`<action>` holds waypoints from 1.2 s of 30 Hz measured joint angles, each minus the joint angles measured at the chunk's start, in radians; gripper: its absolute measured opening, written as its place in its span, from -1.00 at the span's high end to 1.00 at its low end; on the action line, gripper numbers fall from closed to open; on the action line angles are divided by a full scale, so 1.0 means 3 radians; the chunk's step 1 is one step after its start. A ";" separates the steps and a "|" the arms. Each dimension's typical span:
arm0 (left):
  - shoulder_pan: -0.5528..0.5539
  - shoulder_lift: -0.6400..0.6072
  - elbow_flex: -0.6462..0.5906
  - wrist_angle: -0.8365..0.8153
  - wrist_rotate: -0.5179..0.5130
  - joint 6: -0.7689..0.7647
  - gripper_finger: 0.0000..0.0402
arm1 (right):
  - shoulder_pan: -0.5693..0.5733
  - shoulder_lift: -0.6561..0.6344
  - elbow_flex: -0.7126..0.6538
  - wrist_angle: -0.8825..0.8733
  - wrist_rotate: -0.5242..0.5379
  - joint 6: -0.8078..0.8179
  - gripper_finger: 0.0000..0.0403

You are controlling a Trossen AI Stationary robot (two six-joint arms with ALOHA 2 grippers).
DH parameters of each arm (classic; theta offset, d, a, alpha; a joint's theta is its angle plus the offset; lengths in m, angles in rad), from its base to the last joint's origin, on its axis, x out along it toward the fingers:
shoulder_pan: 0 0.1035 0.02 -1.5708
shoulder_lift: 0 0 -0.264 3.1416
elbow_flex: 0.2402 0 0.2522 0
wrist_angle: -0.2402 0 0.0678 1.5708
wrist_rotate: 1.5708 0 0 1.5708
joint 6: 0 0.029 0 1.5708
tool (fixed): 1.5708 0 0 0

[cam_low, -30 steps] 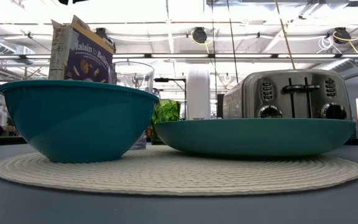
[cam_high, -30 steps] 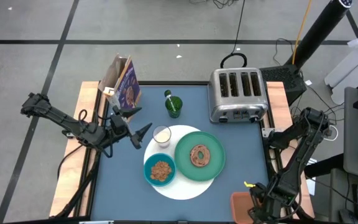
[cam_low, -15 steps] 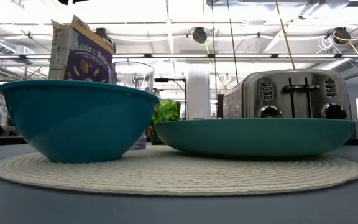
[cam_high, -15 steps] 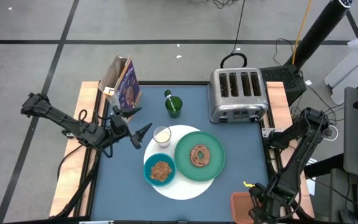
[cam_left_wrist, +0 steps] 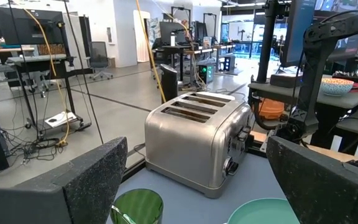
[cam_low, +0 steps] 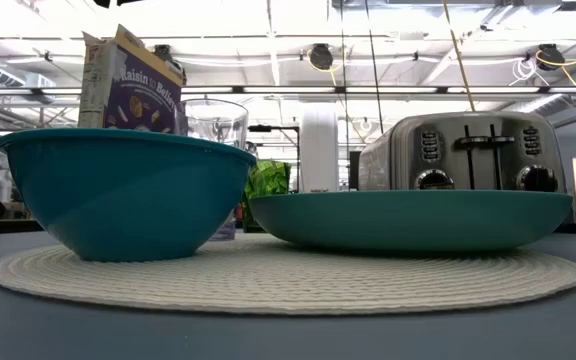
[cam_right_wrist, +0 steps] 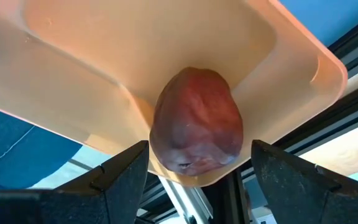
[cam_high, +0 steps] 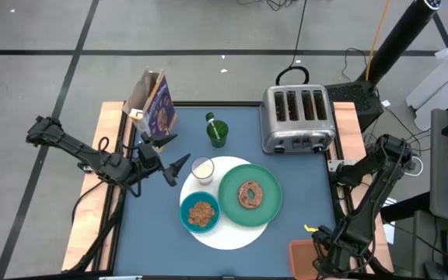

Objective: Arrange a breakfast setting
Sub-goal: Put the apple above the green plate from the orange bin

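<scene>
A big white round mat carries a green plate with a bagel, a teal bowl of cereal and a small clear glass. A green cup and a purple cereal box stand behind it. My left gripper is open and empty, left of the glass. My right gripper is open at the near right corner. Its fingers stand on either side of a dark-red fruit, which lies in an orange-pink tray. A spoon stands in the green cup.
A silver four-slot toaster stands at the far right, right of the green cup. In the low view the bowl and plate fill the front. The blue tabletop lies bare left of the mat.
</scene>
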 joint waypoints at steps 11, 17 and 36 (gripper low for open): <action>0.0001 0.0000 0.0000 0.0000 0.0000 -0.0014 -0.95 | 0.0000 0.0102 -0.0006 0.0027 -0.0074 -0.0040 -0.36; 0.0000 0.0000 0.0000 0.0000 0.0000 -0.0017 -0.95 | 0.0000 0.0114 -0.0006 0.0024 -0.0062 -0.0023 -0.36; 0.0001 -0.0001 0.0000 0.0000 -0.0001 -0.0029 -0.95 | -0.0025 0.0107 -0.0392 0.0554 -0.0341 -0.0030 -0.36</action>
